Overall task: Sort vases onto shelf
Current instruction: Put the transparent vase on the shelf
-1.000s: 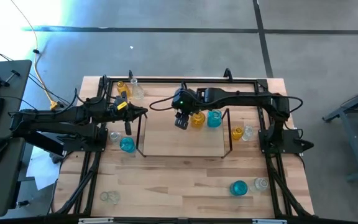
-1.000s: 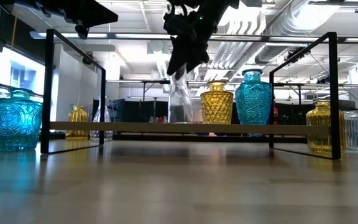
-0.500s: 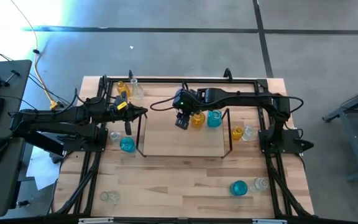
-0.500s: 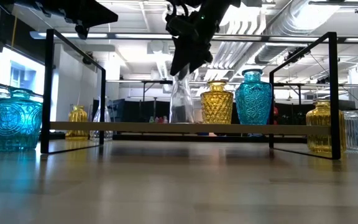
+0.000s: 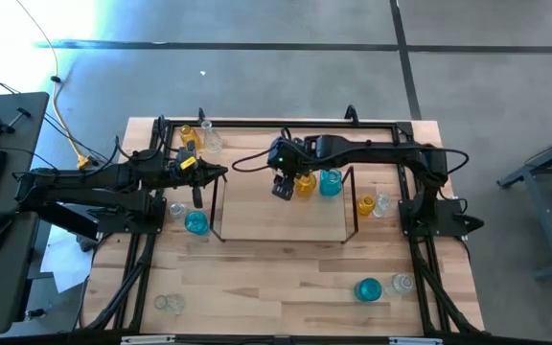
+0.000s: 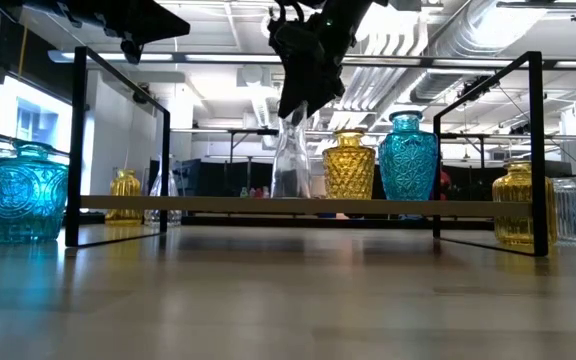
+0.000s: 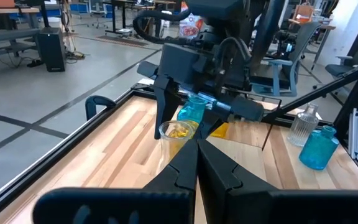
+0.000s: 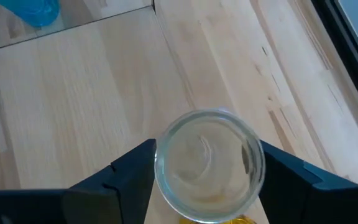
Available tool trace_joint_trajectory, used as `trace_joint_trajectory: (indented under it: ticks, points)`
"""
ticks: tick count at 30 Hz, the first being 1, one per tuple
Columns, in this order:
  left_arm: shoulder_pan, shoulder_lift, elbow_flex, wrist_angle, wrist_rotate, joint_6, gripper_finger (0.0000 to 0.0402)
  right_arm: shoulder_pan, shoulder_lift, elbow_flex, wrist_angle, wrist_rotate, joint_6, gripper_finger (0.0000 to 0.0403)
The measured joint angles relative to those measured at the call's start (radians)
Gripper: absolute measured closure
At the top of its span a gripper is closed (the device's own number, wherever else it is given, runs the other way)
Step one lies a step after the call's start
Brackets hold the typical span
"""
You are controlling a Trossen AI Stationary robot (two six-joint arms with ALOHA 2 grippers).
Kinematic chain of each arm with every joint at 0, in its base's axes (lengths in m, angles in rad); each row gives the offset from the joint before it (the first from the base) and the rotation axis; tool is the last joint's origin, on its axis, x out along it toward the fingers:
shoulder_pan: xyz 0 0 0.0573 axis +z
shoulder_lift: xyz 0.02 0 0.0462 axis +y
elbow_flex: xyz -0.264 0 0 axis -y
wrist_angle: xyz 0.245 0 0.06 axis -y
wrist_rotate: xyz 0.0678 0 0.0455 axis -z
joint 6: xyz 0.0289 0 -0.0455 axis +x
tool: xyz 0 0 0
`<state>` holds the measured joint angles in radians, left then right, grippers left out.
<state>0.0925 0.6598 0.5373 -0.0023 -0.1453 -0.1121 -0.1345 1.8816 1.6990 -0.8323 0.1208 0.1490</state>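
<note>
Clear glass, a narrow-necked vase (image 6: 291, 160) stands upright on the shelf (image 6: 268, 205), just beside an amber vase (image 6: 349, 164) with a turquoise vase (image 6: 408, 156) next along. The right gripper (image 8: 207, 163) sits directly over the clear vase's mouth; in the right wrist view its two dark fingers (image 8: 126, 168) stand a little apart from the rim on either side, so the jaws look parted and the vase released. Judged from this, the step in hand is setting this vase down on the shelf, and it seems all but finished.

The next move calls for a straight lift clear of the neck, since any sideways drift could tip the tall vase or knock the amber one touching-close beside it.

From above, the right gripper (image 5: 283, 184) hangs over the back part of the shelf (image 5: 257, 230), between its two black wire end frames, which limit side travel. Most of the shelf board toward the front lies bare. More vases stand on the table (image 5: 286, 278) outside the frames. The left gripper (image 5: 220, 172) waits clenched and empty near the left frame.
</note>
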Motion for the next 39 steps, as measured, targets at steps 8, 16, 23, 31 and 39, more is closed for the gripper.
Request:
trace_joint_trajectory:
  ticks: [8, 16, 23, 31, 39]
  points:
    - [0.0, 0.0, 0.0, 0.0, 0.0, 0.0, 0.0401, 0.0, 0.0, 0.017, -0.05, -0.001, -0.016, 0.0171]
    - [0.0, 0.0, 0.0, 0.0, 0.001, -0.008, 0.0401, 0.0, 0.0, 0.017, -0.068, -0.025, -0.016, 0.0193]
    - [0.0, 0.0, 0.0, 0.0, 0.001, -0.009, 0.0401, 0.0, -0.006, 0.017, -0.084, -0.028, -0.018, 0.0229]
    - [0.0, 0.0, 0.0, -0.001, 0.001, -0.009, 0.0401, 0.0, -0.028, 0.017, -0.113, -0.028, -0.016, 0.0234]
    - [0.0, 0.0, 0.0, -0.001, 0.001, -0.009, 0.0401, 0.0, -0.028, 0.017, -0.079, -0.028, -0.008, 0.0235]
